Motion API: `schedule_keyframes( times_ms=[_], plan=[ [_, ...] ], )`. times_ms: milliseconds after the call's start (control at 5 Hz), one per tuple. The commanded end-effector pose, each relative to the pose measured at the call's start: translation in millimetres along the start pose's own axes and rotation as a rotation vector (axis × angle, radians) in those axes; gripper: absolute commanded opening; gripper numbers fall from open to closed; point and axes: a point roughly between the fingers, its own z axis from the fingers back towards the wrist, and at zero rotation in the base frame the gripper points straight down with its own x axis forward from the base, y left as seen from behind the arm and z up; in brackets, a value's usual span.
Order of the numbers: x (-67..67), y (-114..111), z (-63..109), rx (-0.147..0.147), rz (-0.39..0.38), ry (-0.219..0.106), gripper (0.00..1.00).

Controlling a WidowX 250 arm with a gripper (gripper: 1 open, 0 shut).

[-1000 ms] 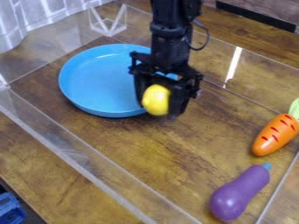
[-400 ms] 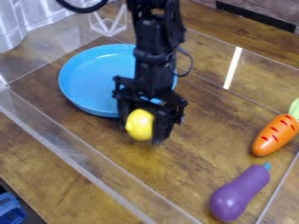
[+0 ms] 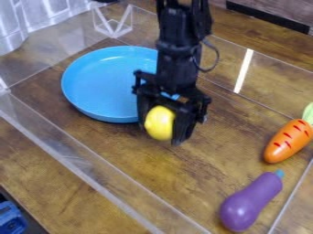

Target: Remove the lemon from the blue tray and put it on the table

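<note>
A: Here's the blue tray [image 3: 101, 78], our landmark, round bright plastic with a shallow raised rim, and out past its near edge sits the lemon [image 3: 160, 122]!

B: Gripped, too! The black tool [image 3: 162, 117] is clamped on that smooth yellow lemon, clear of the tray's floor and over the wood-grain surface [image 3: 146, 174]. Whether it touches down, I can't tell.

A: Look to the right of the tray, well apart from it: the orange carrot [image 3: 287, 140], tapered, dark-marked, green at the top!

B: And nearer the camera than the carrot, the purple eggplant [image 3: 251, 200], glossy and elongated. Neither one touches the lemon.

A: What about the edges?

B: Clear wall [image 3: 73, 137] running along the tray's near-left side, that's the barrier. Open brown wood between the lemon and the eggplant, and the tray's rim is just beside the tool on the other side!
</note>
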Motion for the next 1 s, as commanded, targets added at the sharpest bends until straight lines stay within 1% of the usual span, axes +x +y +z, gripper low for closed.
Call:
schedule_keyframes(
  times_ms=[0, 200, 600, 800],
  plan=[
    [7.9, -8.1, 12.3, -0.031, -0.012, -0.046, 0.00],
    [5.0, -9.7, 11.9, -0.040, -0.007, -0.030, 0.00],
    [3.3, -7.1, 30.0, -0.024, -0.100, -0.015, 0.00],
    [4.2, -8.2, 21.8, -0.035, -0.141, 0.001, 0.00]
  ],
)
